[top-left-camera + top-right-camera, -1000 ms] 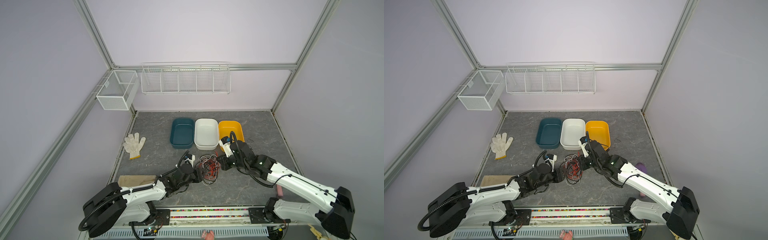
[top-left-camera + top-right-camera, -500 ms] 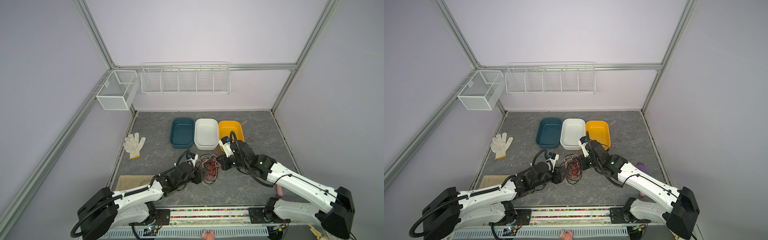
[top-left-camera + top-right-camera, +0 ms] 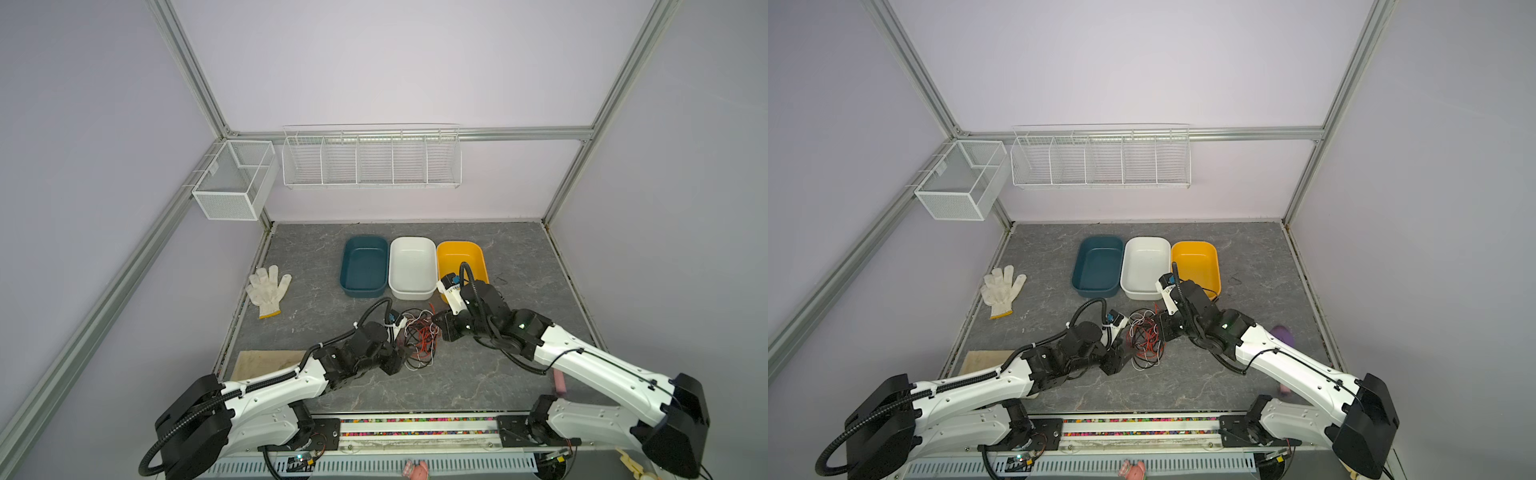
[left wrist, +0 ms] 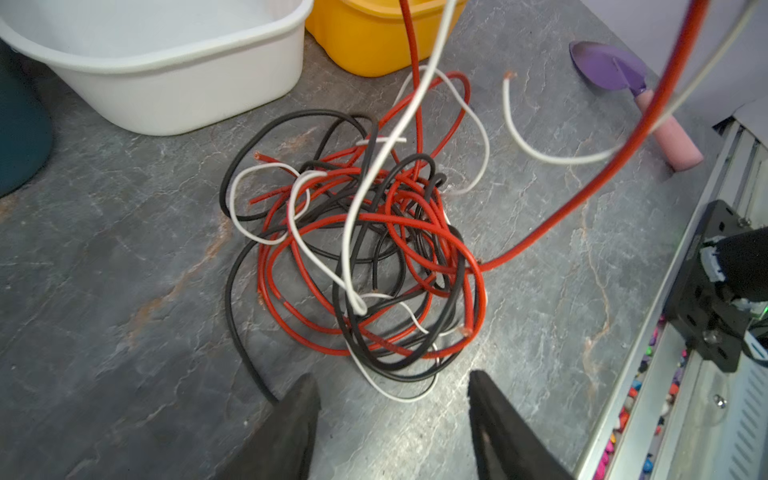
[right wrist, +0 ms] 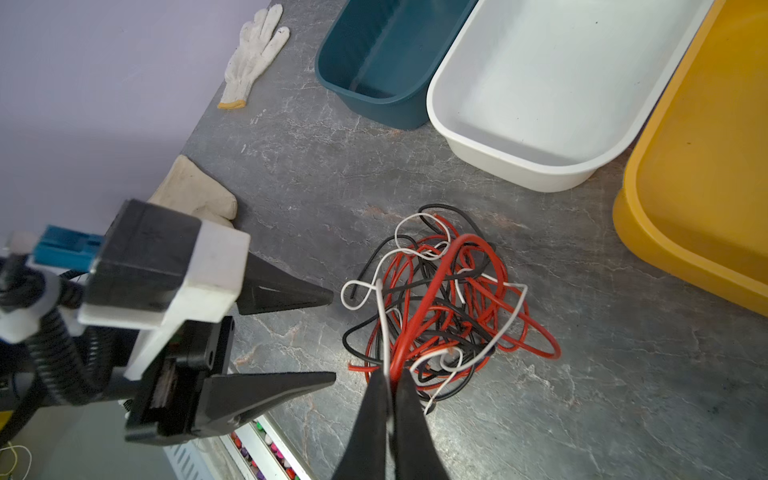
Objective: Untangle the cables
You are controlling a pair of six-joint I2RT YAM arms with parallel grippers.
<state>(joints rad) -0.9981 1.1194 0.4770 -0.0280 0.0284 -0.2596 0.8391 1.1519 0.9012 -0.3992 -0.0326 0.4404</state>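
cables [image 4: 374,257]: smooth, slightly glossy plastic insulation. table [image 4: 104,270]: matt grey stone-look top, veined. white bin [image 5: 519,166], teal bin [image 5: 374,108], yellow bin [image 5: 648,232]: smooth plastic, satin sheen. glove [image 5: 253,54]: knitted white cloth, rough. wall basket [image 3: 370,166]: white-coated metal wire. frame rails [image 3: 187,62]: bare brushed metal.

Tangled cables [image 4: 374,217] just before the spread-fingered left tool [image 4: 392,376]

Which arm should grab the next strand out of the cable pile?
Left. The left gripper is open and empty beside the cables, jaws facing the pile. The right gripper is shut on a red and a white strand, so it is occupied.
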